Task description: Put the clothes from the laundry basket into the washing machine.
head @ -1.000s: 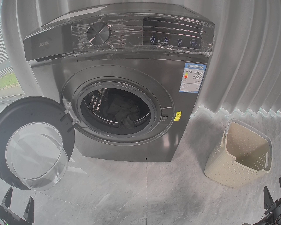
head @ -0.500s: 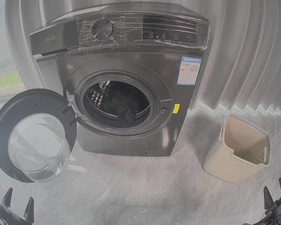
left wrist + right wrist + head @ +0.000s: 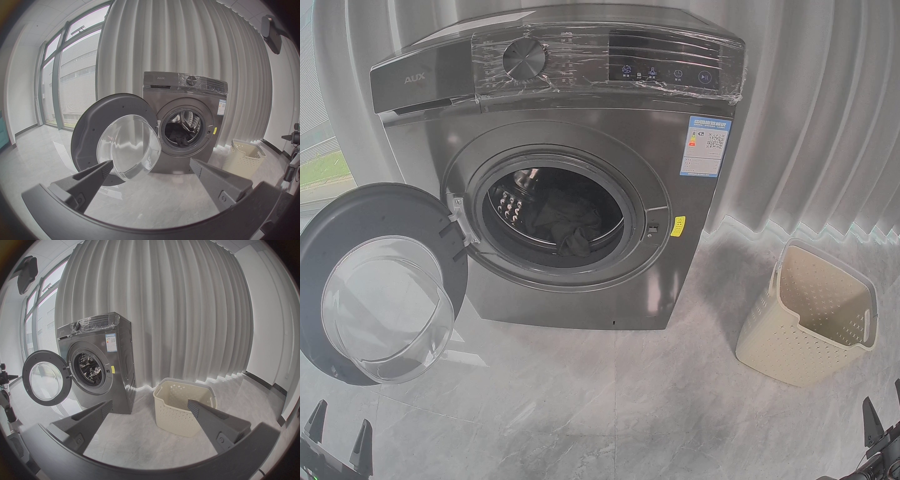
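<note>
Dark clothes (image 3: pixel 567 226) are in a heap inside the drum of the washing machine (image 3: pixel 581 306), bunched toward the front lip of the opening, one fold hanging close to the door seal. The machine's a grey front-loader, standing at the far side of the floor against the curtain. Its round door (image 3: pixel 369 212) is swung wide open to the left, and its clear glass bowl (image 3: pixel 387 309) bulges out toward the near side. Up top, the control panel with its dial (image 3: pixel 524 59) is wrapped in crinkled plastic film (image 3: pixel 675 44). There's a blue label (image 3: pixel 705 147) on the front at the upper right and a small yellow sticker (image 3: pixel 677 225) just right of the opening.

Over to the right is the laundry basket (image 3: pixel 775 337), cream and perforated, upright on the floor. It's near the machine's right corner but apart from it, and you can see down its inner walls to the bottom.

Now the arms. The left gripper (image 3: pixel 342 414) is low at the near left, fingers spread apart, gripping nothing, well short of the door. The right gripper (image 3: pixel 149 403) is at the near right, likewise released, jaws wide with nothing in them, and the basket sits ahead of it and apart.

Around it all are pale marbled floor tiles (image 3: pixel 612 400), a grey-white pleated curtain (image 3: pixel 819 125) behind both machine and basket, and a tall window (image 3: pixel 75 72) off to the far left.
</note>
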Available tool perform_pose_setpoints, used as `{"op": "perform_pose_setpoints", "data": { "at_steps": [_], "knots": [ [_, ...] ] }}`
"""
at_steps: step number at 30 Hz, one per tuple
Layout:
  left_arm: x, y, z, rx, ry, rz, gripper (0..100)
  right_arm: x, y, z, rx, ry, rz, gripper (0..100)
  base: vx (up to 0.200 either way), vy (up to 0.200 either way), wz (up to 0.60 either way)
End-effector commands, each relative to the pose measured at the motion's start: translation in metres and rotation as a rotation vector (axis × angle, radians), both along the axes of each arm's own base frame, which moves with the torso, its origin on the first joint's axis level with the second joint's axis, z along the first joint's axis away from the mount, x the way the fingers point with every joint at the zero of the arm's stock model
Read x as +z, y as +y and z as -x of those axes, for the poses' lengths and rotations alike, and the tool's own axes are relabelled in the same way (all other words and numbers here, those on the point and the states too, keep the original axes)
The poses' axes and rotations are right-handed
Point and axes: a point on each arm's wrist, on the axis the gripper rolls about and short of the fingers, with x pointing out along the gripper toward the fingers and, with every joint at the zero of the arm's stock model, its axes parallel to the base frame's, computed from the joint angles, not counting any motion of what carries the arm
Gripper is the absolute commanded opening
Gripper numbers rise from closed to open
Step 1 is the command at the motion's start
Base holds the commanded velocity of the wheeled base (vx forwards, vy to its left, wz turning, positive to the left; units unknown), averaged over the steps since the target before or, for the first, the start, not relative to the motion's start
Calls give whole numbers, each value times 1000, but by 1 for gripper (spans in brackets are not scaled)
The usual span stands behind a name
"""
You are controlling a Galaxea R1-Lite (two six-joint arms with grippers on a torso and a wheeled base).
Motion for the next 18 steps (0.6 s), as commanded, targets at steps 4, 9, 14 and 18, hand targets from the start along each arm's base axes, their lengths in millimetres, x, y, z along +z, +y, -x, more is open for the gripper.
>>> {"op": "perform_pose_setpoints", "data": {
  "at_steps": [4,9,14,18],
  "knots": [
    [-5,0,0,1,6,0,100,-5,0,0,1,6,0,100,0,0,0],
    [-5,0,0,1,6,0,100,-5,0,0,1,6,0,100,0,40,0],
    [-5,0,0,1,6,0,100,-5,0,0,1,6,0,100,0,120,0],
    [-5,0,0,1,7,-1,100,-5,0,0,1,6,0,100,0,0,0]
  ]
}}
